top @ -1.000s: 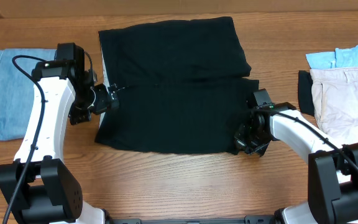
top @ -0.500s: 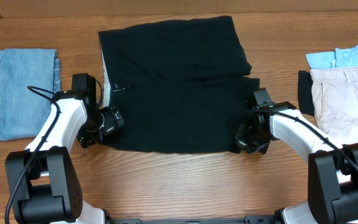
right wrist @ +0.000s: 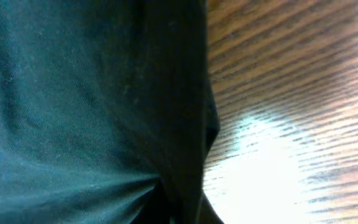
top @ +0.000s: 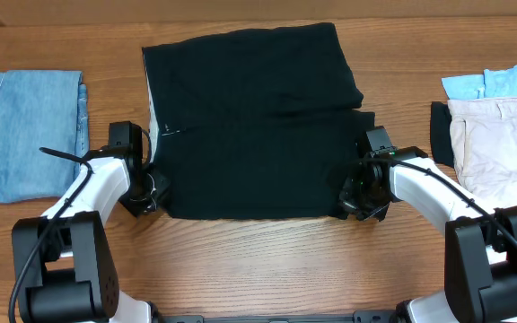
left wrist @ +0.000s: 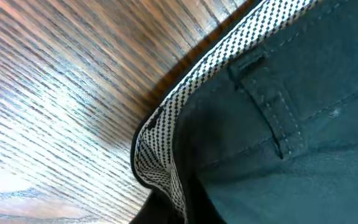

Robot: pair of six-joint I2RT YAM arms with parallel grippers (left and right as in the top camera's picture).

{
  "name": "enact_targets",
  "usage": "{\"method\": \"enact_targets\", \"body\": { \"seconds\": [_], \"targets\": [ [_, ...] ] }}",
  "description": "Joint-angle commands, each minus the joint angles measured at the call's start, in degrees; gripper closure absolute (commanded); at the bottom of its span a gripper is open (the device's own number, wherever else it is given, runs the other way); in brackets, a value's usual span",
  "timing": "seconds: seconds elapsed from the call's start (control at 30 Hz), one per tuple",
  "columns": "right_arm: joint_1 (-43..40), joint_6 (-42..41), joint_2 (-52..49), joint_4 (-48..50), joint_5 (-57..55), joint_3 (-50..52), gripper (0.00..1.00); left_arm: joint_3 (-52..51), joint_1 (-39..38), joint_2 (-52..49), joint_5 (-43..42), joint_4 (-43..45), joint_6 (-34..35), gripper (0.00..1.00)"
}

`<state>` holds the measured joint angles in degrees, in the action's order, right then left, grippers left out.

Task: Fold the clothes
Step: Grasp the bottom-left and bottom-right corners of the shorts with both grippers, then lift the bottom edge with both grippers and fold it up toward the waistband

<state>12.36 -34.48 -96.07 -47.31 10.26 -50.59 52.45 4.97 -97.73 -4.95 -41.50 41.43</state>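
While overhead shows plain black shorts [top: 254, 126], left wrist reveals checkered lining [left wrist: 154, 152].

Black shorts [top: 258, 126] – matt woven cloth, fine twill, stitched seams; the waistband lining [left wrist: 204, 71] is black-and-white checked fabric. Table [top: 267, 260] – grained wood, smooth, semi-gloss, with a bright glare patch in the right wrist view. Jeans [top: 25, 135]: faded light-blue denim. Beige garment [top: 492, 135]: soft matt cloth. Arm covers [top: 420, 187]: smooth white plastic.
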Motion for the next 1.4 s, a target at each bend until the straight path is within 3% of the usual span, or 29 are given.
{"method": "enact_targets", "body": {
  "seconds": [0.0, 0.1, 0.17, 0.4, 0.73, 0.97, 1.1, 1.37],
  "targets": [
    [-0.61, 3.34, -0.5, 1.07, -1.68, -1.29, 0.96, -0.92, 0.31, -0.37, -2.4, -0.37, -4.04, 0.96],
    [-0.61, 6.14, -0.48, -1.86, -1.66, -4.57, 0.96, 2.36, 0.26, 0.98, -10.29, -1.75, -13.03, 0.96],
    [-0.61, 7.98, -0.48, -6.16, -1.77, -8.98, 0.96, 6.1, 0.26, 3.3, -10.88, -6.88, -16.52, 0.96],
    [-0.61, 8.68, -0.04, -17.81, -7.61, -19.19, 0.96, 7.48, 0.24, 15.1, -2.23, -17.99, -16.92, 0.96],
    [-0.61, 9.64, 9.99, -24.65, -10.25, -23.04, 0.96, 7.48, 0.26, 22.82, -0.59, -31.47, -16.72, 0.96],
    [-0.59, 12.04, 9.86, -24.7, -10.25, -38.77, 0.96, 13.75, 0.26, 28.39, -0.55, -28.52, -15.67, 0.96],
    [-0.48, 13.75, 7.02, -18.71, -10.21, -38.93, 0.96, 20.11, 0.26, 27.98, 3.32, -24.46, -15.65, 0.96],
    [-0.44, 13.99, 5.11, -1.31, -10.16, -38.91, 0.96, 20.41, 0.26, 18.75, 7.85, -11.72, -14.34, 0.96]
  ]
}}
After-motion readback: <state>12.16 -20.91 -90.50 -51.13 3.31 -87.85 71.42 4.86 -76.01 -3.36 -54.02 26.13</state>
